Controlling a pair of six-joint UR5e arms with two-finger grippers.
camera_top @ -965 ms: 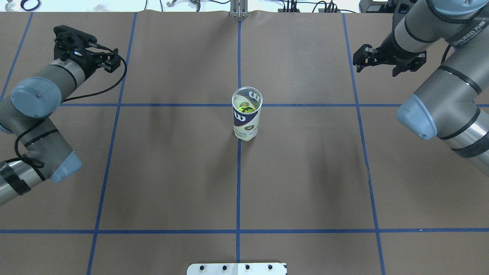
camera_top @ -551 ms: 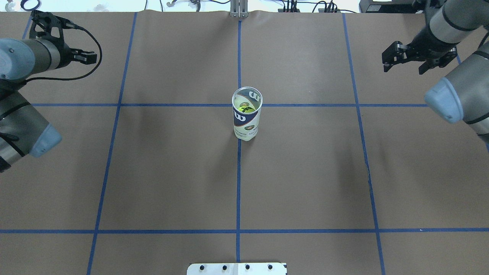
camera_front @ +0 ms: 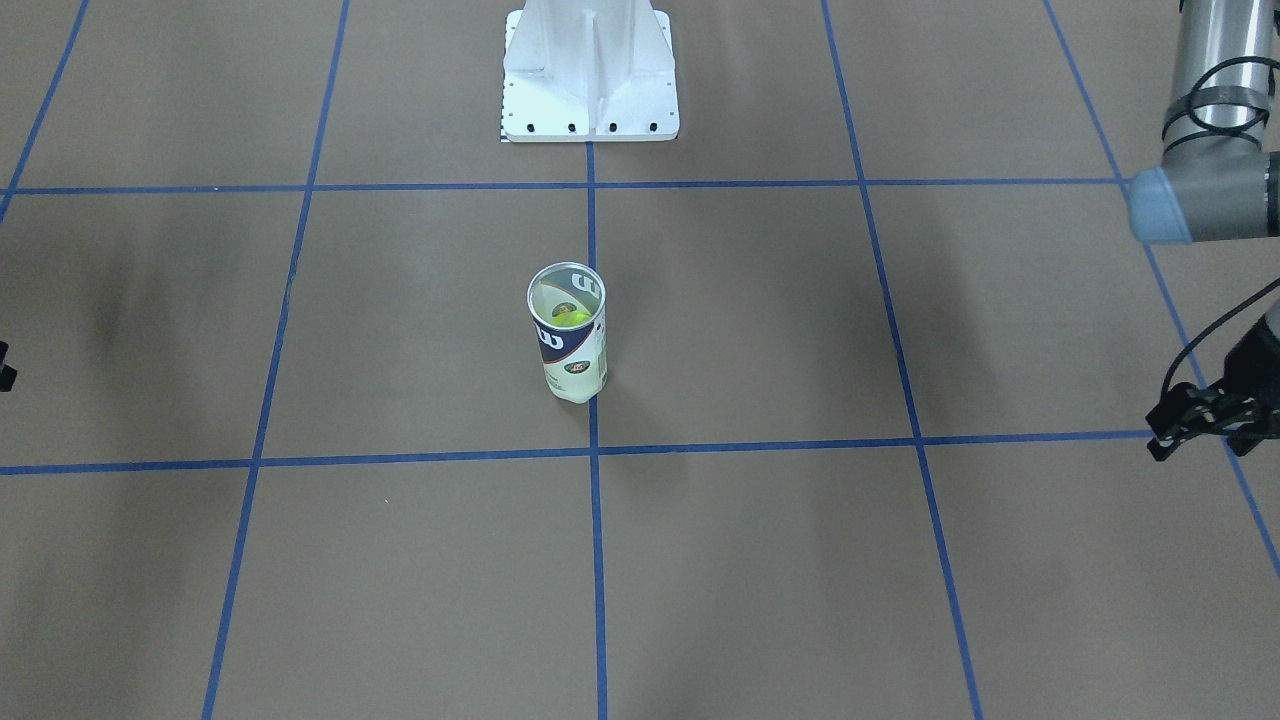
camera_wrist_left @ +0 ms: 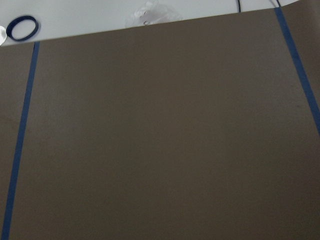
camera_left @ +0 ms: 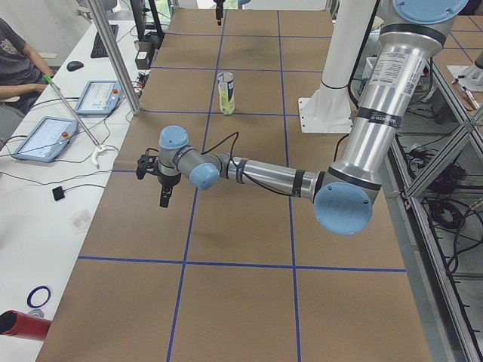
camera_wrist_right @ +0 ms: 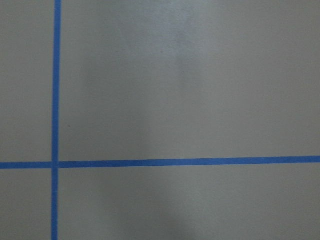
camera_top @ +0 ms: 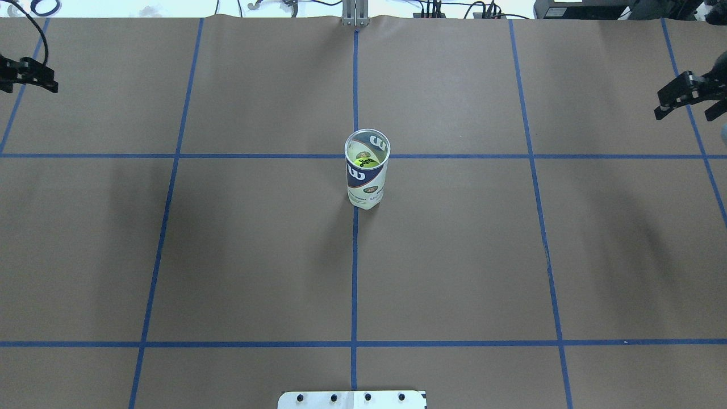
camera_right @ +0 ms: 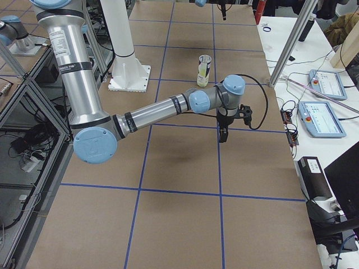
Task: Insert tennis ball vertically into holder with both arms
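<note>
The holder [camera_top: 367, 176], a clear can with a navy Wilson label, stands upright at the table's middle; it also shows in the front view [camera_front: 570, 355]. A yellow-green tennis ball [camera_top: 364, 163] sits inside it, below the rim. My left gripper [camera_top: 28, 85] is at the far left edge, open and empty; it also shows in the front view [camera_front: 1200, 445]. My right gripper [camera_top: 684, 112] is at the far right edge, open and empty. Both are far from the holder. The wrist views show brown table and blue tape.
The white base stand [camera_front: 590, 70] is at the robot's side of the table. An aluminium post [camera_top: 355, 14] stands at the far edge. An operator [camera_left: 15, 60] and tablets [camera_left: 45, 139] are along the far side. Blue tape lines cross the brown table.
Both arms have swung outward, left gripper to the left edge and right gripper to the right edge. The holder and ball have not moved.
</note>
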